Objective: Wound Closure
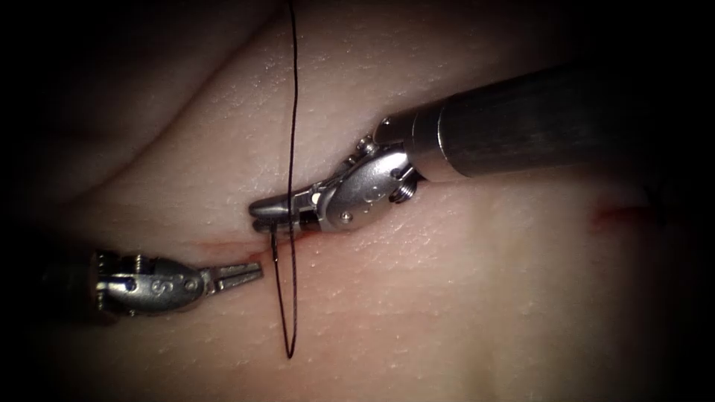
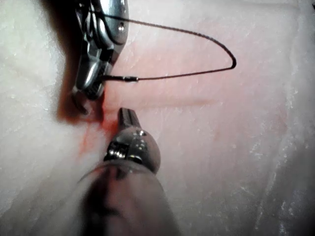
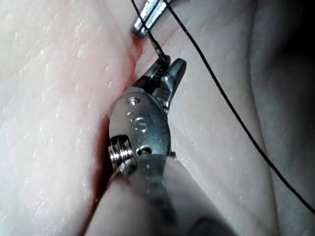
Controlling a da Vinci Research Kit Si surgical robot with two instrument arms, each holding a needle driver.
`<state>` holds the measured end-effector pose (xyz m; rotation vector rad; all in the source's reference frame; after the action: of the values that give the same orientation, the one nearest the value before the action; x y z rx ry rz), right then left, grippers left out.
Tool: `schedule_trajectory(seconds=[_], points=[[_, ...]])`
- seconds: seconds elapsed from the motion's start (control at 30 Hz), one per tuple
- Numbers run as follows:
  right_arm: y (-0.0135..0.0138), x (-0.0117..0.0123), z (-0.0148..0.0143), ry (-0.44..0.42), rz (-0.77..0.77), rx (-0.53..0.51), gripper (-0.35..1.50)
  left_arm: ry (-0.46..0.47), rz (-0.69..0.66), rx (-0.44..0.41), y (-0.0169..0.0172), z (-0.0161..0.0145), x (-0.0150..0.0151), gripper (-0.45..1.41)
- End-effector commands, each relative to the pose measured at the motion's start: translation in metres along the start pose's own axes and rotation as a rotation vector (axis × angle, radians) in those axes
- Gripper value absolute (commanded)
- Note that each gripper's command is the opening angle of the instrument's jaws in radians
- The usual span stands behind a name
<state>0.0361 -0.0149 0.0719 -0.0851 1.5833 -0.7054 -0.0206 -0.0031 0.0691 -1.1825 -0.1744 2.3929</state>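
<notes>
My right claw (image 1: 262,214) is closed on the needle (image 1: 274,244) near its tail end, where the thread (image 1: 292,149) joins it. In the left wrist view I see this joint (image 2: 130,78) just beside the right claw (image 2: 91,91). In the endoscope view only a short dark piece of the needle comes out under the jaws and runs down to the thread. I cannot tell if its tip is inside the tissue (image 1: 447,298) or only rests on it.

My left claw (image 1: 249,272) looks closed and holds nothing. It lies on the tissue close below and to the left of the right claw, apart from the needle, with its tip near the line of the cut. In the right wrist view the left claw (image 3: 145,19) is just ahead of the right claw (image 3: 165,78).

From the right claw the thread falls in a narrow loop (image 1: 289,350) below the cut, then goes up past the jaws and leaves the view at the top edge. Red fluid (image 1: 216,247) marks the cut between the two claws. Around both claws the tissue is bare, and to the right of the cut is another red mark (image 1: 618,216), well apart.
</notes>
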Motion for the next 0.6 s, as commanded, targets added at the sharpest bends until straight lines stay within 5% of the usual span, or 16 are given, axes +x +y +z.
schedule_trajectory(seconds=[0.03, 0.6], points=[[-0.0007, -0.0005, 0.0009, 0.0, 0.011, -0.003, -0.35, -0.001, -0.001, -0.002, 0.0007, 0.0007, -0.0004, -0.45], [-0.0039, -0.0014, 0.0011, 0.015, 0.087, 0.008, -0.35, -0.005, -0.003, 0.002, 0.0008, 0.0012, -0.0001, -0.45]])
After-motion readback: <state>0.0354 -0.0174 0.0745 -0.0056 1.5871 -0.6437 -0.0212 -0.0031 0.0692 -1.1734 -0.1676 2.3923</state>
